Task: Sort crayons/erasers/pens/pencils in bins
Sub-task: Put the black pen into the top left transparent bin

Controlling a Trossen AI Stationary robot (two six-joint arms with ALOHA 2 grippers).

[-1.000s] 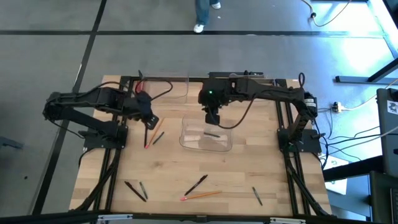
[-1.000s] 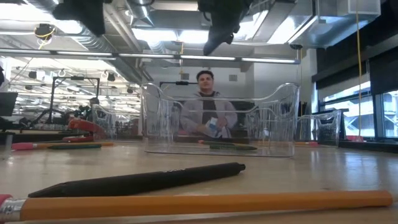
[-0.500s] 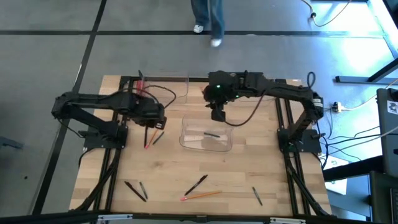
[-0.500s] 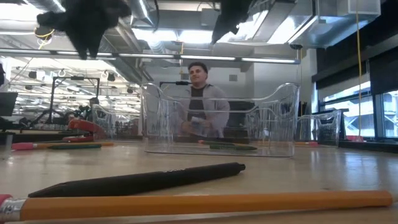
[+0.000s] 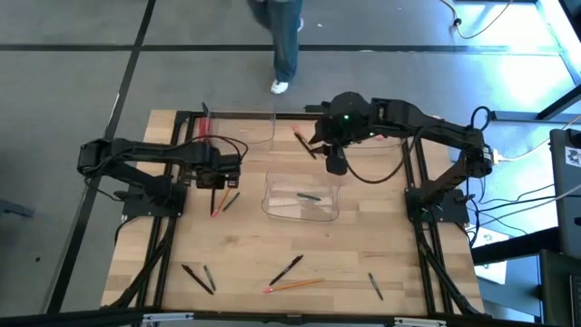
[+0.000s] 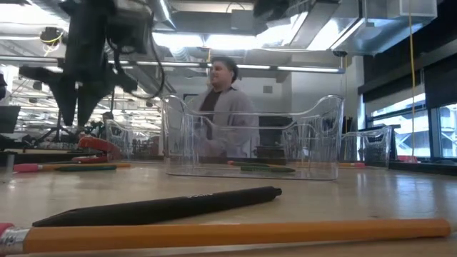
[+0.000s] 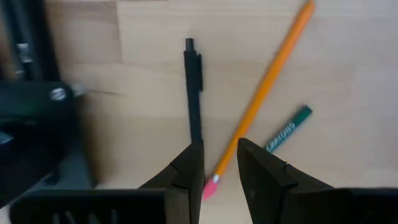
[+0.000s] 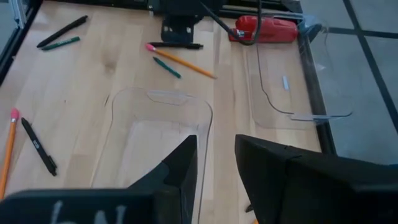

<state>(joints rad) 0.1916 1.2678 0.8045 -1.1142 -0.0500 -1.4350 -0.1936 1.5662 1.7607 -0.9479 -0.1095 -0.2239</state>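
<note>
An orange pencil (image 7: 267, 81) with a pink end, a black pen (image 7: 193, 93) and a green crayon (image 7: 287, 129) lie flat on the wooden table at the left (image 5: 220, 196). My left gripper (image 7: 219, 165) is open and empty above them, pointing down (image 5: 227, 174), over the pencil's pink end. My right gripper (image 5: 336, 166) is open and empty (image 8: 214, 162), high over the right end of the clear centre bin (image 5: 301, 198). A dark stick (image 5: 310, 195) lies in that bin.
A second clear bin (image 5: 243, 127) and a red object (image 8: 267, 28) stand at the far left. A stick with a reddish end (image 5: 304, 143) lies behind the centre bin. More pens, a pencil (image 5: 292, 285) and a crayon lie near the front edge. A person walks beyond the table.
My left gripper has turned to point down and come down over the pencil, pen and crayon at the left. My right gripper has moved toward the table's right edge and risen, from the centre bin's middle to its right end. Both stay empty.
</note>
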